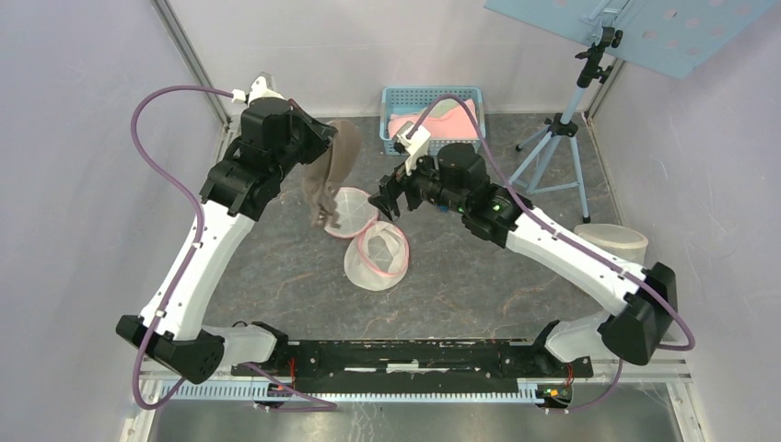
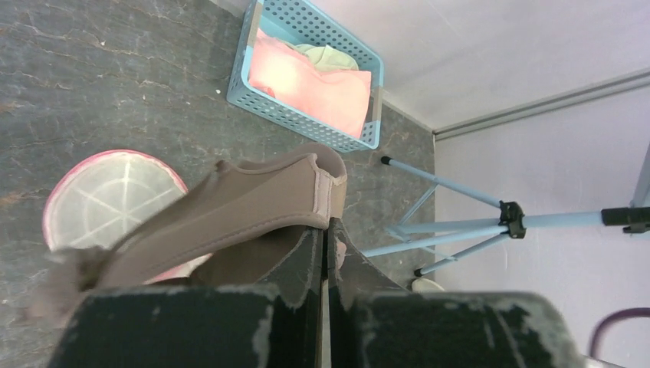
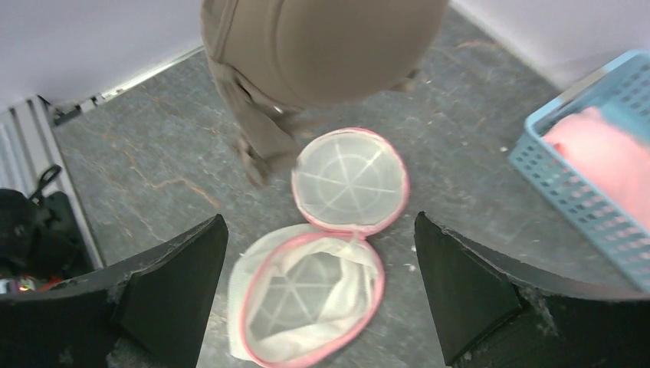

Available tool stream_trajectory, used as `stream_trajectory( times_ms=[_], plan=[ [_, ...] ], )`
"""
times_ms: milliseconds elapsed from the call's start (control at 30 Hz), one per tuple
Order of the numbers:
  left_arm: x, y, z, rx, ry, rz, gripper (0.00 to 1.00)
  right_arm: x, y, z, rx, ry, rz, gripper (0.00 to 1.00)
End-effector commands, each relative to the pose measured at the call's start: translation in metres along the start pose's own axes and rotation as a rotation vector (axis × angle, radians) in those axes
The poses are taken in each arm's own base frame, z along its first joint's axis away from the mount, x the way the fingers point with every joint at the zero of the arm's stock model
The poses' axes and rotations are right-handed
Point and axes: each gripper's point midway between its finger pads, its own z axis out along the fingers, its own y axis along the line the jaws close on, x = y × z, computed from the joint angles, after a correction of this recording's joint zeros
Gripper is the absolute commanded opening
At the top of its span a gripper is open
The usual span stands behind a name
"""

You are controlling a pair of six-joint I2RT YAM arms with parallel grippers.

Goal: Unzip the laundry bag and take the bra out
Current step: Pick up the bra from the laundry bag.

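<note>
The laundry bag (image 1: 378,256) is white mesh with a pink zip rim. It lies unzipped on the table as two round halves, its lid (image 1: 352,210) folded back. The brown bra (image 1: 333,170) hangs in the air above the lid, clear of the bag, with my left gripper (image 1: 320,138) shut on its edge. In the left wrist view the shut jaws (image 2: 329,226) pinch the bra (image 2: 230,207) at its corner. My right gripper (image 1: 385,201) hovers open just right of the bag. Between its wide fingers (image 3: 319,218) I see the empty bag (image 3: 310,295), and the bra (image 3: 322,46) beyond it.
A blue basket (image 1: 431,90) holding pink cloth stands at the back centre. A light-blue tripod (image 1: 562,138) stands at the back right under a blue panel (image 1: 645,28). A round white container (image 1: 612,241) sits at the right edge. Walls close in both sides.
</note>
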Motion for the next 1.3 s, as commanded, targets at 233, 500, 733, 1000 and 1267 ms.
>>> stream_trajectory(
  times_ms=[233, 500, 733, 1000, 1267],
  plan=[
    [-0.026, -0.020, 0.008, 0.018, -0.087, -0.122, 0.03, -0.057, 0.026, 0.043, 0.084, -0.133, 0.182, 0.98],
    [-0.025, -0.022, 0.012, 0.025, -0.073, -0.157, 0.04, -0.063, 0.016, 0.065, 0.277, -0.152, 0.086, 0.98],
    [-0.025, -0.027, 0.012, 0.051, -0.052, -0.216, 0.05, -0.052, -0.005, 0.076, 0.442, -0.143, 0.174, 0.98],
    [-0.021, -0.021, 0.015, 0.043, -0.038, -0.255, 0.09, -0.057, -0.005, 0.081, 0.449, -0.183, 0.230, 0.98],
    [-0.028, -0.022, 0.010, 0.055, -0.047, -0.281, 0.10, -0.017, -0.038, 0.070, 0.609, -0.094, 0.193, 0.80]
  ],
)
